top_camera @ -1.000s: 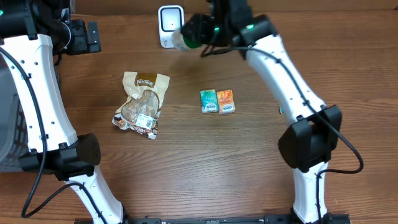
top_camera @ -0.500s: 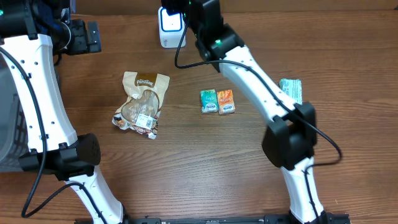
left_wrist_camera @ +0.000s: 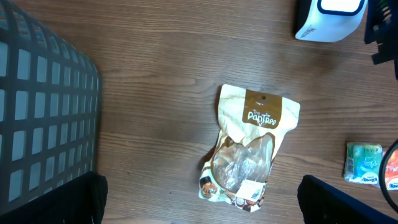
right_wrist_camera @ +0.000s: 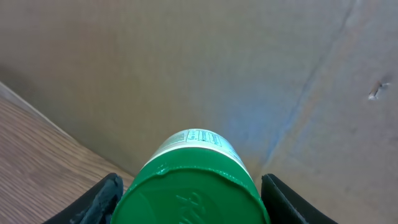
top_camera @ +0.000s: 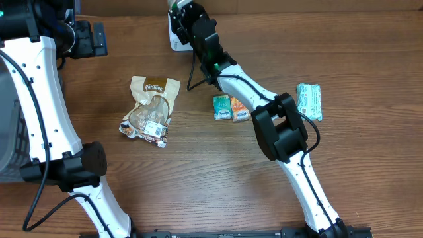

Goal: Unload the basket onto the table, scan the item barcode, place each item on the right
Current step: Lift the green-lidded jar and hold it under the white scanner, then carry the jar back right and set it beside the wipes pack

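The right gripper (right_wrist_camera: 196,205) clamps the green-capped bottle (right_wrist_camera: 198,155) between its jaws, cardboard wall (right_wrist_camera: 186,62) close ahead and scanner (left_wrist_camera: 326,22) beside, while the left gripper (top_camera: 89,39) gapes wide above the snack bag (left_wrist_camera: 249,149).

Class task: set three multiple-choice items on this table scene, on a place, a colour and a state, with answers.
1. The beige plastic snack pouch lies: A left of the small teal packet; B right of it; C on it.
2. The lid of the round plastic bottle is: A red; B green; C white.
3. The left claw is: A open, empty; B shut on the pouch; C shut on the bottle.
Answers: A, the overhead view shows it leftward; B, seen in the right claw; A, it spreads wide, holding nothing.
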Tool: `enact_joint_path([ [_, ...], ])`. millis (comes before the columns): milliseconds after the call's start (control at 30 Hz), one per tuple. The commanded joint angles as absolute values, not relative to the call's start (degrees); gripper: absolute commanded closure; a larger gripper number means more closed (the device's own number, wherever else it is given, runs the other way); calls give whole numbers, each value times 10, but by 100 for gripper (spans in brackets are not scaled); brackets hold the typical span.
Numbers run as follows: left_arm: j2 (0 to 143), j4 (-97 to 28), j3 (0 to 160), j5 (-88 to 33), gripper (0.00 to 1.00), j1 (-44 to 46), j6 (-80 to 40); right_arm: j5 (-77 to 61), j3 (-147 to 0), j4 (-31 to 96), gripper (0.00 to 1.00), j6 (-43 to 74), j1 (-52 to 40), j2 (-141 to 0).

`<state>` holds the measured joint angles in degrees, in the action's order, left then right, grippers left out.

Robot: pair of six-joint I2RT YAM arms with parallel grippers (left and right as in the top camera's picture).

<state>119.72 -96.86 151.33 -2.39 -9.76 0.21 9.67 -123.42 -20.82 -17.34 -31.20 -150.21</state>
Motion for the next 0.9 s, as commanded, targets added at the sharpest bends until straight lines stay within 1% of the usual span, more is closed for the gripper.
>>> enact_joint_path([
  [0,1199,-968,1512,-30,1,-97,9,105,-1243,-239,63,-200,-308,-1486],
  [133,1199,-968,1512,-30,0,-97,9,105,-1244,-251,63,-201,-307,-1486],
  [300,1199,-968,1512,-30,1,-97,9,105,-1244,-255,63,-246,-307,-1486],
  [567,1199,-968,1512,-30,0,-97,9,105,-1244,-292,63,-257,-314,-1480],
  [700,1199,-968,1512,-30,1,-97,9,105,-1244,-270,64,-275,-320,-1457],
  [833,1199,-968,1512,-30,0,-97,9,104,-1244,-215,64,-266,-322,-1416],
  [867,1199,-968,1512,-30,0,-97,9,104,-1244,-192,64,-246,-322,-1398],
])
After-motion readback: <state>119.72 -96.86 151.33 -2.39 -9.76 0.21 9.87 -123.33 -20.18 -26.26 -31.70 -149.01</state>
